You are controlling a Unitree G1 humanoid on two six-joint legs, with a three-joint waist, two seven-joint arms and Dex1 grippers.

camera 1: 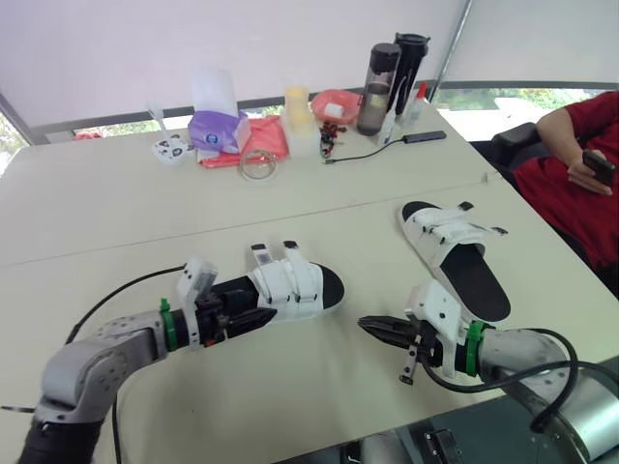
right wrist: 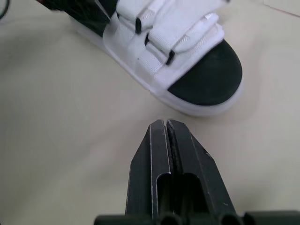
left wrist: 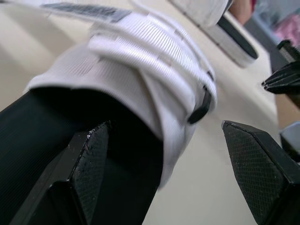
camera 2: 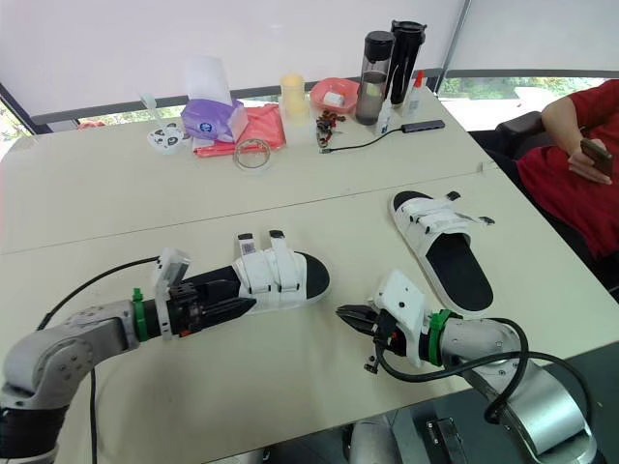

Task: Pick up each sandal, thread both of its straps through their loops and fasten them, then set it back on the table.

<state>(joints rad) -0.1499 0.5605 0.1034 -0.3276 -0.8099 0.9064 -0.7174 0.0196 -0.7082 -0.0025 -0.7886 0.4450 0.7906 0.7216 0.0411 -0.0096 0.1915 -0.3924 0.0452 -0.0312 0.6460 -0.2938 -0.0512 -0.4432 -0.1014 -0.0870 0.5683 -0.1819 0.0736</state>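
A white sandal with a black footbed [camera 1: 295, 285] lies in the middle of the table, its two straps laid over the top with their ends poking up on the far side. My left gripper [camera 1: 253, 315] is open at its heel end. In the left wrist view the sandal's strapped side [left wrist: 154, 70] sits between the two spread fingers [left wrist: 89, 173]. My right gripper [camera 1: 372, 329] is shut and empty, hovering just off the sandal's toe [right wrist: 206, 79]. The second sandal [camera 1: 455, 253] lies to the right, strap ends sticking out sideways.
Along the far edge stand two dark bottles [camera 1: 392, 70], a pink bowl [camera 1: 336, 104], a purple tissue pack [camera 1: 218, 128], a red cloth [camera 1: 261, 140] and a cable [camera 1: 377, 153]. A person in a red shirt [camera 1: 571, 164] sits at the right with a phone.
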